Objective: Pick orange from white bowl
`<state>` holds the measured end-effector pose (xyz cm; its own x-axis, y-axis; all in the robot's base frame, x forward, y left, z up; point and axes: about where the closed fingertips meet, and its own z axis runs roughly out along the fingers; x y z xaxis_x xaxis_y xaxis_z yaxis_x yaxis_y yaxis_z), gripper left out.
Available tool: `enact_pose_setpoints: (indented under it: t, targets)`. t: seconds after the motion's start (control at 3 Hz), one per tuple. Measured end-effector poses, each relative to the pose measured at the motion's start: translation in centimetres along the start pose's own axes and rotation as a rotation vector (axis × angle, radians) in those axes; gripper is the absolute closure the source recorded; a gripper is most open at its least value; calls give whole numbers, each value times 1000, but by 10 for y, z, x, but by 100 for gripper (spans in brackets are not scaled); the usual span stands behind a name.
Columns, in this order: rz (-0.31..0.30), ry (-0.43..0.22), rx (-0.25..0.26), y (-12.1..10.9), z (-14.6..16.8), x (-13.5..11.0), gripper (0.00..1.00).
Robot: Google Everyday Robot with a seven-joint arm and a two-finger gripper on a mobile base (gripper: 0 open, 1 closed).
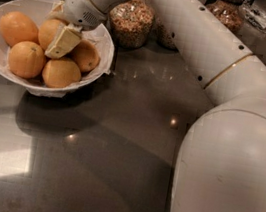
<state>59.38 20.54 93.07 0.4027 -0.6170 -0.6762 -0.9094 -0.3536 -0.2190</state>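
Across the right side and the top, the big white arm (200,38), reaching from the near corner over the dark table (116,146) toward the far left. On the left of the table, the white bowl (30,6), wide and shallow, with crinkled lining at the rim and five fruits in view. Just behind its right edge, a glass jar (132,21) of grains, near the bowl but apart from it.

Down inside the bowl, the gripper (62,40), set among the fruits and lying against the right flank of the orange (48,32) at the middle back of the pile. Cannot tell whether clamped on it or merely alongside.

For a clean pick, probably best to centre on that one fruit and squeeze across its widest part, not near the top, for fear of slipping. Then lift straight up, slowly, clear of the neighbours touching it at left, right and front, and clear of the rim and the jar.

No real long axis on the orange: near round, no stem end on show, so no pointing direction to read. Hence a free choice of angle across the middle.
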Motion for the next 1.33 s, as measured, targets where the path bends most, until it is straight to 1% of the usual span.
enact_pose_setpoints:
  t: [0.67, 1.0, 1.33]
  targets:
    - [0, 0, 0, -1, -2, -2, 96]
    - [-14, -7, -1, -2, -6, -7, 100]
    - [-89, -77, 33, 0, -39, -33, 100]
